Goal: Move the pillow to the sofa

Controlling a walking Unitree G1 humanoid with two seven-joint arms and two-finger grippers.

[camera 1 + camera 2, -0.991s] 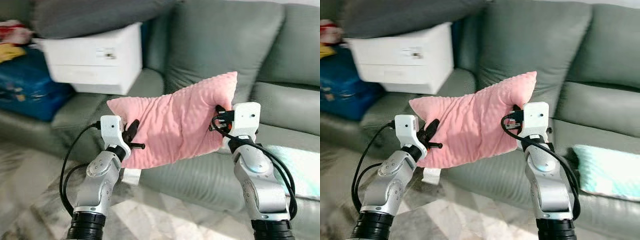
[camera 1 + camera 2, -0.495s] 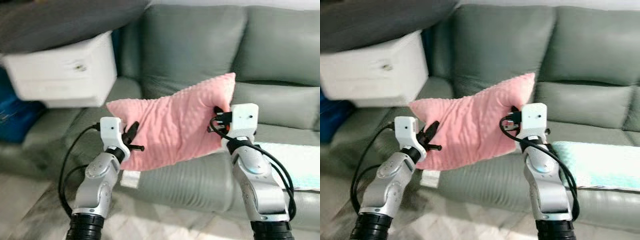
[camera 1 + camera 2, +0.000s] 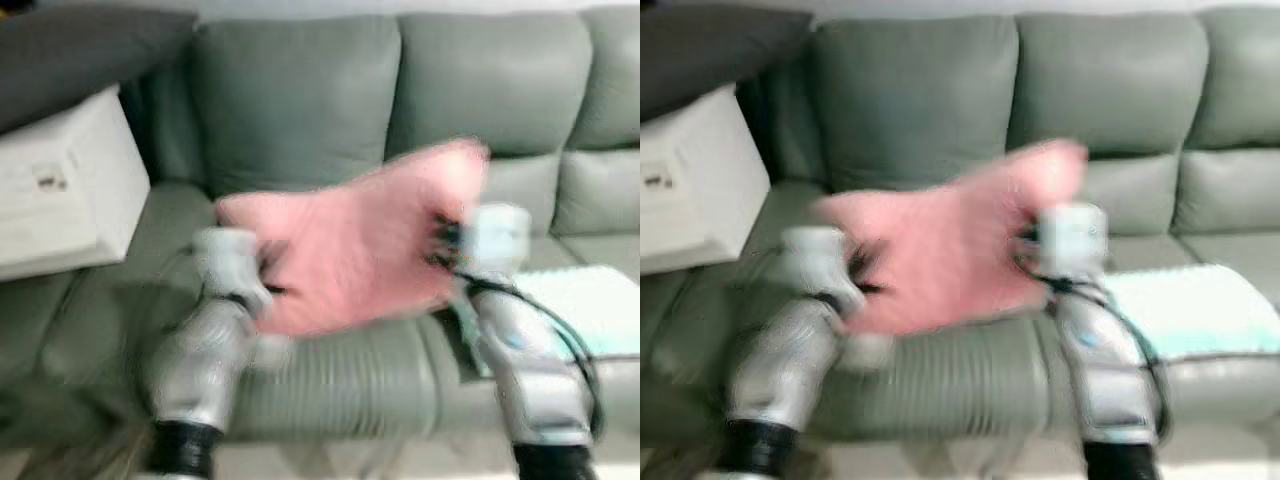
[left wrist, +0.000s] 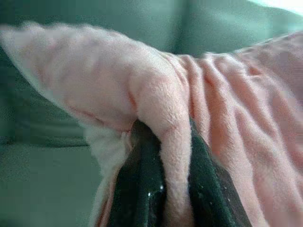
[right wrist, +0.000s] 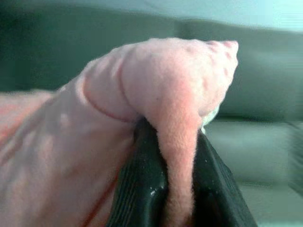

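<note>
Holding a pink pillow (image 3: 355,240) stretched between them, the two grippers carry it in the air in front of a grey-green sofa (image 3: 300,110). The left gripper (image 4: 173,189) has its two black fingers (image 4: 139,189) closed on a pinched fold of plush fabric at the pillow's left edge; the fold stands up between the fingers and bulges over their tips. The right gripper (image 5: 177,189) grips the right edge the same way, its fingers (image 5: 139,189) clamped on a ridge of pink fabric near an upper corner. In the head views the pillow hangs clear of the seat, level with the lower part of the backrest cushions, its right corner raised higher than its left. Both silver arms reach up from below, the left arm (image 3: 205,350) under the pillow's left end and the right arm (image 3: 525,360) under its right end. A white box (image 3: 55,190) rests at the sofa's left end, with a dark grey cushion (image 3: 80,50) above it. A pale mint cloth (image 3: 585,310) lies on the right seat. The head views are blurred, so finer detail cannot be made out.
</note>
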